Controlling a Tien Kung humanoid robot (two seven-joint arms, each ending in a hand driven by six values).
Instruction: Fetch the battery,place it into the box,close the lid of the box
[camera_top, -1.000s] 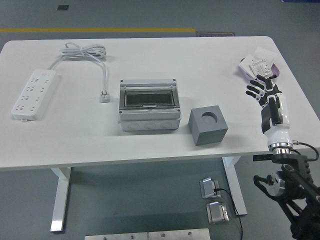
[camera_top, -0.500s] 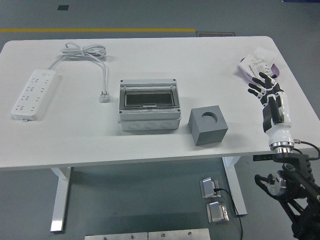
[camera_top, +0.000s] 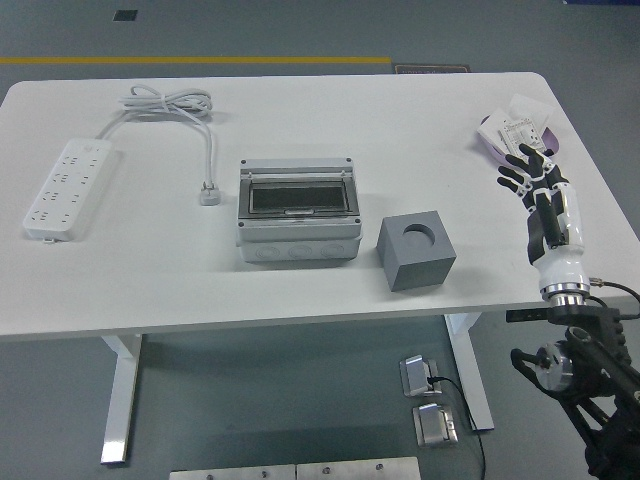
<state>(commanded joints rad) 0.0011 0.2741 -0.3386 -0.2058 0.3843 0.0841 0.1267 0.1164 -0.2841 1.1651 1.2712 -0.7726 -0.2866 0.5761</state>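
Where box (camera_top: 298, 213) sits, cube (camera_top: 416, 252) beside

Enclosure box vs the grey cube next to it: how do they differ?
The enclosure box is light grey, wide and low, with a dark window lid; the grey cube is darker, smaller and plain. The box has round knockouts on its front wall; the cube has one round recess on top. Both stand apart on the white table.
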